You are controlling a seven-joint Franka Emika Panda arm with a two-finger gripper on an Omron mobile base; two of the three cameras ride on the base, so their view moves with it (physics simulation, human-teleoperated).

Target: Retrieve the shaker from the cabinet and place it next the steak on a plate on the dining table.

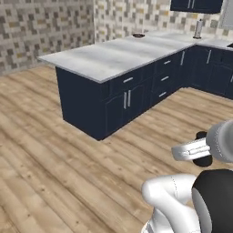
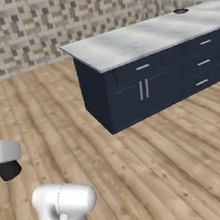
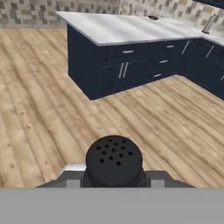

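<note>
Shaker (image 3: 113, 161) sits at bottom centre of the hand view, perforated top facing the lens, with the gripper (image 3: 113, 183) closed narrow on its lower body. In the left base view the same dark shaker (image 1: 202, 148) shows at mid-right, poking out on both sides of the pale gripper (image 1: 200, 149); in the right base view a dark end (image 2: 9, 170) hangs below the gripper (image 2: 2, 153) at the left edge.

Position: shaker is carried in the air over the wood floor (image 1: 54, 159), well apart from the dining table (image 1: 109, 57), which fills the upper middle of the left base view. A small dark round thing (image 1: 138, 35) lies on the table's far end, probably the plate, too small to tell; steak not made out. A corner of the wall cabinet (image 1: 195, 4) shows at top right.

Handling, as judgement: small rigid cylinder, likely light; smooth sides could slip or rotate between flat pads, so hold across the body near mid-height, not on the narrower top. Not obviously fragile, but tall for its base, so it may tip when set down.

Orientation: holed top points up, across the fingers. Long axis runs roughly up and down in the base views, perhaps slightly tilted. It should be upright before release.
</note>
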